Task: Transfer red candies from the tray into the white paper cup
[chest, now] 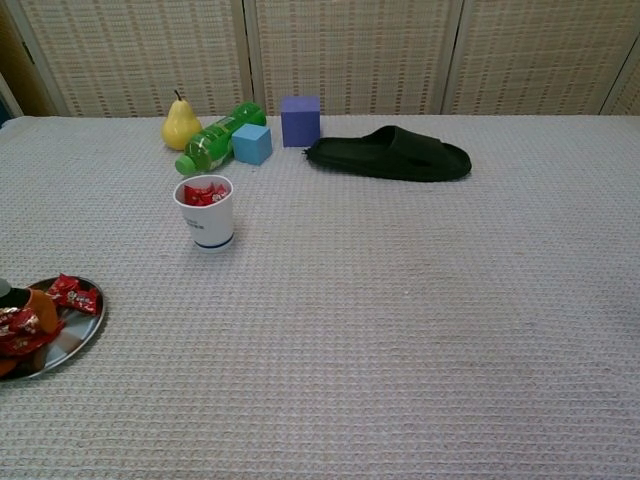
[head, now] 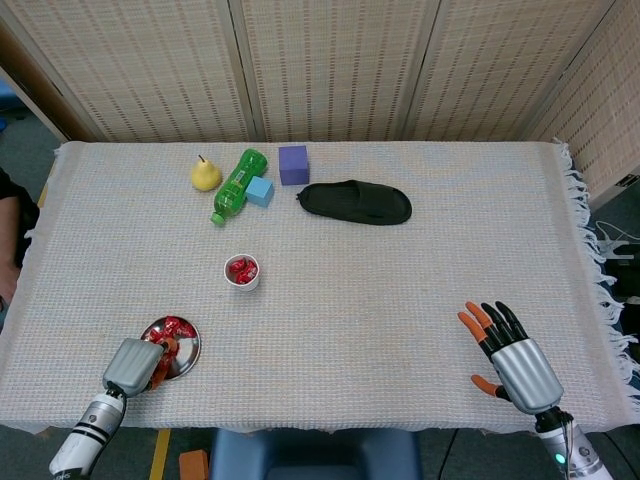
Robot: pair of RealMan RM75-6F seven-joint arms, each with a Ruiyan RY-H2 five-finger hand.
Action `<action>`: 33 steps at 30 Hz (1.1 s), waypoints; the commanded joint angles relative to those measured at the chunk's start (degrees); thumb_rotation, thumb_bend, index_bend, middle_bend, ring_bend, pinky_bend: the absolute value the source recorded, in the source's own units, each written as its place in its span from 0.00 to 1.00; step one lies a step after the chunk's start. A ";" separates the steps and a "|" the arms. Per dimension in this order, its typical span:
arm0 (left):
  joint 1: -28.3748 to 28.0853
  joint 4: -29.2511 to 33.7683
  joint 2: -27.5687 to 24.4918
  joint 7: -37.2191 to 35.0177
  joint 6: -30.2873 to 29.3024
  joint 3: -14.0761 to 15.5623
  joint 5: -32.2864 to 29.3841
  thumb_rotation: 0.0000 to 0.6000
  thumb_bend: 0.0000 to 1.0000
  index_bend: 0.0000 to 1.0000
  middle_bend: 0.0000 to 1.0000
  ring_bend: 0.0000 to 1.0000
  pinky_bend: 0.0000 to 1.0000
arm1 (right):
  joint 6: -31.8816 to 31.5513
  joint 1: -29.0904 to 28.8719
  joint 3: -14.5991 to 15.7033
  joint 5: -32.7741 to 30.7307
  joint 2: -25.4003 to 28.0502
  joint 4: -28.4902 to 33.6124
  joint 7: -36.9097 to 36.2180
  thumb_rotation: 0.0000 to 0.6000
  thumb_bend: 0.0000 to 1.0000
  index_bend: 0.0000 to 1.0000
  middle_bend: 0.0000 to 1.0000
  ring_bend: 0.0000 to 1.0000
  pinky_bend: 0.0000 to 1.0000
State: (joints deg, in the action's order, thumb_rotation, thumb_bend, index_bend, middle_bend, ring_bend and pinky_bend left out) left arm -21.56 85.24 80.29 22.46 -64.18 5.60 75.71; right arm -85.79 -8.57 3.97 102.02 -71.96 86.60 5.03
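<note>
Reaching into the round silver metal tray [head: 186, 350] at the near-left edge, the left robot hand [head: 134, 364] covers the red wrapped candies [chest: 72, 294]; whether it grips one I cannot tell. The right robot hand [head: 512, 362] rests empty, fingers spread. A loose pinch could drop a candy short of the white paper cup [chest: 206, 212], well apart from the tray. A woven grey cloth covers the surface [head: 400, 300]; slatted screens stand behind.

Yellow pear [head: 205, 175] stood at 11 o'clock; green bottle [head: 237, 184] lay beside it, touching light-blue cube [head: 260, 191]; purple cube [head: 293, 165], black slipper [head: 355, 202] near 12.
</note>
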 commanded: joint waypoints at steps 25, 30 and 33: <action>1.00 -5.25 1.16 -3.23 1.03 -2.03 0.49 1.00 0.67 0.49 0.98 1.00 1.00 | 0.81 0.02 0.25 -0.18 0.31 0.53 0.61 1.00 0.00 0.00 0.00 0.00 0.00; 1.19 -5.70 1.23 -3.91 0.33 -2.23 1.55 1.00 0.68 0.52 0.98 1.00 1.00 | 0.78 0.08 0.28 -0.15 0.31 0.54 0.67 1.00 0.00 0.00 0.00 0.00 0.00; 1.40 -5.64 1.07 -4.10 -0.89 -2.31 2.79 1.00 0.69 0.53 0.99 1.00 1.00 | 0.78 0.08 0.22 -0.24 0.32 0.55 0.62 1.00 0.00 0.00 0.00 0.00 0.00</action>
State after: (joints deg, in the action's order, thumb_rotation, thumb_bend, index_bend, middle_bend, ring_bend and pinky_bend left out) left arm -20.28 79.59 81.43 18.50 -64.56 3.35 78.01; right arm -85.01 -8.49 4.20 101.77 -71.64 87.15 5.65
